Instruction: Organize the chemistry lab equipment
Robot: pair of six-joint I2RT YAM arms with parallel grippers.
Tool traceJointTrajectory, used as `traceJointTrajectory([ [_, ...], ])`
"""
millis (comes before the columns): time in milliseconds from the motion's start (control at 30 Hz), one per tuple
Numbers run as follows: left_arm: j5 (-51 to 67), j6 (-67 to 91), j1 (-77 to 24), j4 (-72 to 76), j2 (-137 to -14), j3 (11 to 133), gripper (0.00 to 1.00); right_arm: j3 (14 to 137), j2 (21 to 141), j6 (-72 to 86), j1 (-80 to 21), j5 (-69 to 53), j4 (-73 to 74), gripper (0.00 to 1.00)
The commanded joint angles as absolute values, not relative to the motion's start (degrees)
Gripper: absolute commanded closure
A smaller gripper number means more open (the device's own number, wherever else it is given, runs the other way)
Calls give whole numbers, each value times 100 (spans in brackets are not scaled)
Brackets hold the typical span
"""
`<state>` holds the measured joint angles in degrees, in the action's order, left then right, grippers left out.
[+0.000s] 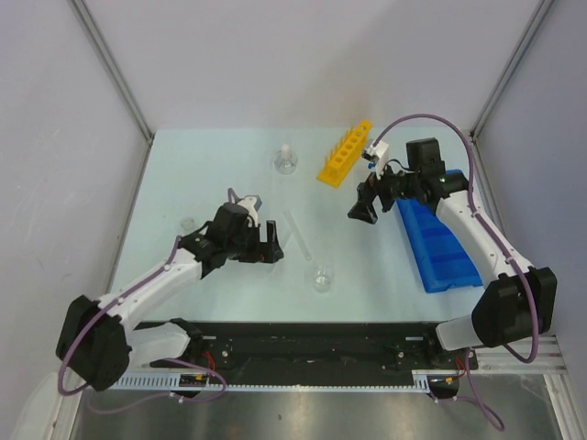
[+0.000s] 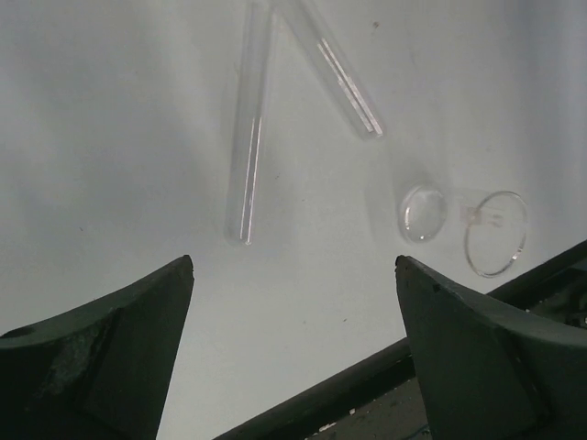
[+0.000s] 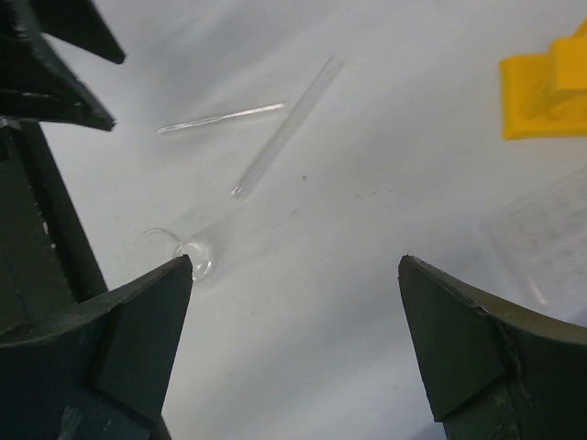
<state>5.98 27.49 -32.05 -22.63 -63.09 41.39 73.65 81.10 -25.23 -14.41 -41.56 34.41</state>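
Observation:
Two thin clear tubes (image 1: 298, 234) lie crossed on the table; no blue caps show. They also show in the left wrist view (image 2: 248, 147) and the right wrist view (image 3: 275, 142). My left gripper (image 1: 271, 246) (image 2: 293, 266) is open and empty, just left of the tubes. My right gripper (image 1: 357, 213) (image 3: 295, 266) is open and empty, hovering right of them. A small clear beaker (image 1: 322, 279) (image 2: 495, 234) (image 3: 179, 249) stands near the front. The flask with a white stopper (image 1: 286, 161) stands at the back. The yellow rack (image 1: 345, 154) (image 3: 546, 92) is behind my right gripper.
The blue compartmented bin (image 1: 438, 246) lies along the right side under my right arm. A faint clear tray (image 3: 550, 238) shows beside the yellow rack in the right wrist view. The table's black front edge (image 2: 385, 376) shows low in the left wrist view.

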Motion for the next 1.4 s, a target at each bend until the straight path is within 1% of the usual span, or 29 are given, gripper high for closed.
traceJointTrajectory([
  [0,501,2646,-3164,-2329,-7012,4605,7,7252,7822,-2698,-1363,-4834,3375,0],
  [133,343,2418,-3234,-2469,-7802,4912,14,7137,7787,-2628,-1310,-4948,3261,0],
  [200,220,2356,-3261,-2505,-8006,5001,16,7102,7770,-2602,-1283,-4975,3208,0],
  [333,62,2180,-3340,-2662,-8567,5299,25,7005,7752,-2549,-1239,-5027,3103,0],
  [500,9,2030,-3445,-2839,-9122,5589,29,6979,7787,-2505,-1222,-5054,3059,0],
  [733,-149,1978,-3507,-2725,-9272,5669,30,6979,7831,-2408,-1178,-5062,2980,1],
  [1000,-228,1899,-3568,-2777,-9597,5818,35,6979,7866,-2355,-1160,-5080,2962,0],
  [1200,-255,1863,-3612,-2795,-9712,5889,41,6979,7884,-2355,-1134,-5080,2953,1],
  [1367,-246,1846,-3630,-2786,-9782,5880,48,6978,7884,-2347,-1134,-5089,2944,1],
])
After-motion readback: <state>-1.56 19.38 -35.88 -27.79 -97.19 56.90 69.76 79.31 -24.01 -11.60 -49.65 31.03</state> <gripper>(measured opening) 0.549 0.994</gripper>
